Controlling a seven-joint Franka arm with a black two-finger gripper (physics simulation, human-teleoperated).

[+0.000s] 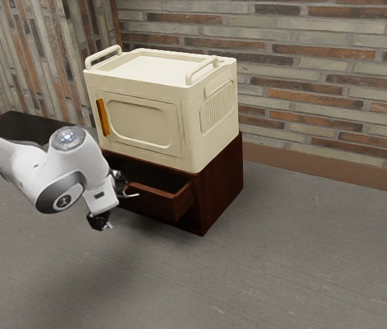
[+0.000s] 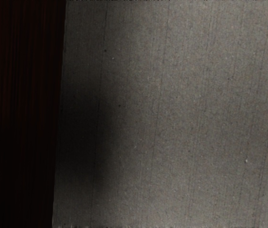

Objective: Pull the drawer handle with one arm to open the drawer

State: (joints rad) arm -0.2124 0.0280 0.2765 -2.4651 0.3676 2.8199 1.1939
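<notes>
Brickwork [image 1: 324,82] backs the grey floor [image 1: 303,240], where you have a dark wooden cabinet [image 1: 221,188] carrying a cream cabinet [image 1: 169,106]. Its wooden drawer [image 1: 156,200] sits partly pulled out, beneath the cream one. Your gripper [image 1: 119,184] is beside the drawer front; you can't tell whether it's clenched or released.

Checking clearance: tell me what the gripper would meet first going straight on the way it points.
Probably the grey, faintly lined floor; dark red wood runs beside that line, though how near either lies is unclear.
</notes>
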